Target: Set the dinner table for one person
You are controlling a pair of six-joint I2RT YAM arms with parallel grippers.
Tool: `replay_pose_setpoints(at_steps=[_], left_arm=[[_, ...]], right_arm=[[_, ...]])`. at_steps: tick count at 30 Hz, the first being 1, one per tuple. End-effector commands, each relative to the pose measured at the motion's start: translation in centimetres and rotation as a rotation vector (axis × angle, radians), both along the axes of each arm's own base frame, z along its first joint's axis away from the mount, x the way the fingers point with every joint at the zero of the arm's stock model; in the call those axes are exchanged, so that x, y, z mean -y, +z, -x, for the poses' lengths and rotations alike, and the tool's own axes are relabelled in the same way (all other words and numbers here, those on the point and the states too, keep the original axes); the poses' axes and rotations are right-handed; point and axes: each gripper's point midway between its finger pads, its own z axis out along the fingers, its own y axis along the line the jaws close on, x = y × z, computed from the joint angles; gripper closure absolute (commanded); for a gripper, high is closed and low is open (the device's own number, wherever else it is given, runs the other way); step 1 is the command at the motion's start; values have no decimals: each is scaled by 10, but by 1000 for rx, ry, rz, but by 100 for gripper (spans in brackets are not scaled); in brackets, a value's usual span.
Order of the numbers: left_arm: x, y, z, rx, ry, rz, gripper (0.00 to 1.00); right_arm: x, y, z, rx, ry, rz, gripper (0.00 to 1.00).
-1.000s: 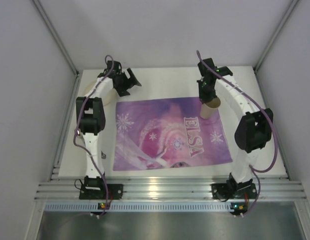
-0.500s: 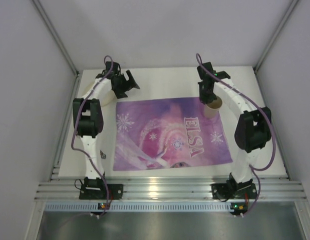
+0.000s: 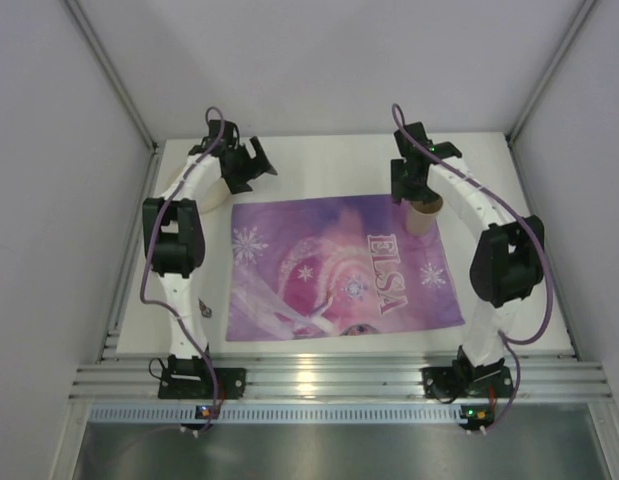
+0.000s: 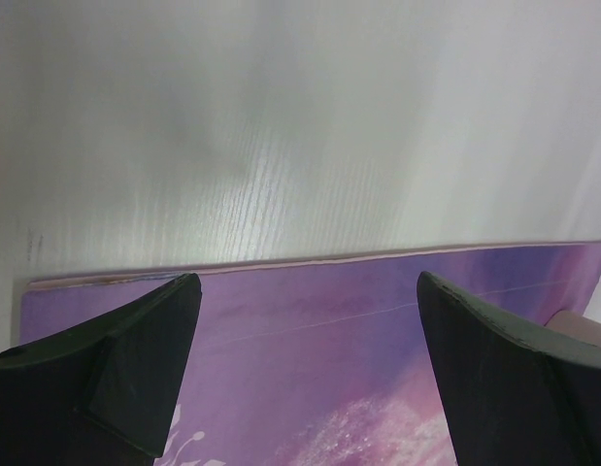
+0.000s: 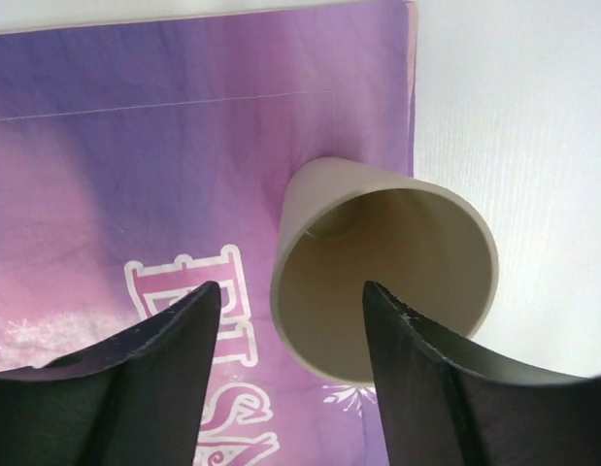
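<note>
**Cup Stands on the Purple Mat, Both Fingers Open**

The white counter (image 3: 329,165) fills the floor of the booth, with gray walls around it. A ribbed metal rail (image 3: 329,380) runs along its near edge, where the two arms are bolted on. A purple mat (image 3: 339,265) with the word ELSA lies flat in the middle of the counter.

A tan cup (image 5: 378,282) stands upright on the far right corner of the mat, right by the mat's edge. Its open top faces up.

The right fingers (image 5: 135,379) hang just over the cup. They are partly apart. In the wrist view, the left side of the cup's rim sits between them, with a gap on each side. They hold nothing.

The left fingers (image 4: 116,379) are spread wide with nothing between them. They hang above the far left edge of the mat, where purple meets white.

A tan thing (image 3: 214,188) peeks out from under the left arm. It is too hidden to tell what it is.
</note>
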Motion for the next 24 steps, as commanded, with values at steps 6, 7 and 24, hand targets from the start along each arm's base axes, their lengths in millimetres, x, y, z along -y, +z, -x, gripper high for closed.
replay_pose_setpoints(at_steps=[6,7,24], left_arm=[[-10,42,3,52,17,-62,2],[-12,43,2,51,27,-81,2],[-123,35,54,-14,730,-347,2]], right_arm=[[16,102,3,199,-71,10,32],[22,109,11,194,-92,17,32],[33,139,54,245,-79,-22,32]])
